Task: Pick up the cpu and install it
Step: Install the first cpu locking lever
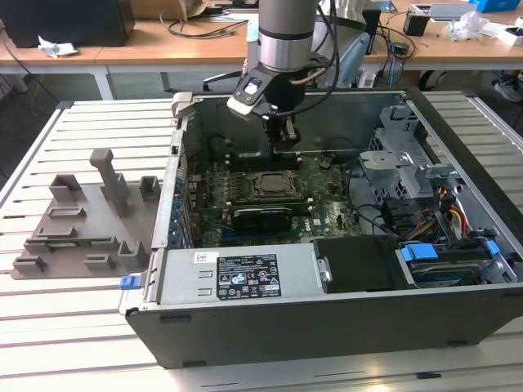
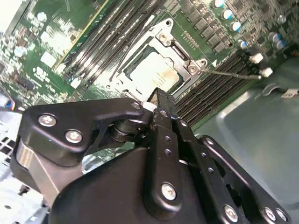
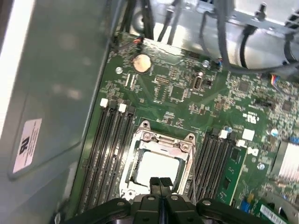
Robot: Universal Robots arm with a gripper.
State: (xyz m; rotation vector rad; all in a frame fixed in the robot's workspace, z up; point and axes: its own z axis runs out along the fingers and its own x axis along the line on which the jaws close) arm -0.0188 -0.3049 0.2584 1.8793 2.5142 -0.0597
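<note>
Hovering inside the open computer case [image 1: 327, 331], the gripper [image 1: 284, 140] hangs on the arm above the green motherboard [image 1: 331, 204], near the socket and clear of it. The fingers are pressed together with nothing between them; in the first wrist view the black fingertips [image 3: 154, 183] meet along a thin line, and in the second wrist view the gripper [image 2: 159, 99] shows the same closed tips. The cpu [image 1: 270, 185] sits flat in the socket at the middle of the board, not in the gripper. It is a small square chip with a pale silver-grey metal top [image 3: 156, 167] and a thin darker rim, and in the second wrist view the cpu [image 2: 152, 70] shows a faint tan smudge near one edge. A metal socket frame [image 3: 161, 139] surrounds it on all sides, with dark memory slots [image 3: 107, 149] running along both flanks. A round coin battery [image 3: 141, 63] lies further along the board. In the exterior view a white-and-black label [image 1: 247, 276] is stuck on the box at the case's near side, silver drive cages [image 1: 409, 155] stand at the exterior view's right, and a grey plastic holder [image 1: 82, 220] rests on the slatted table [image 1: 73, 335] at the exterior view's left.
</note>
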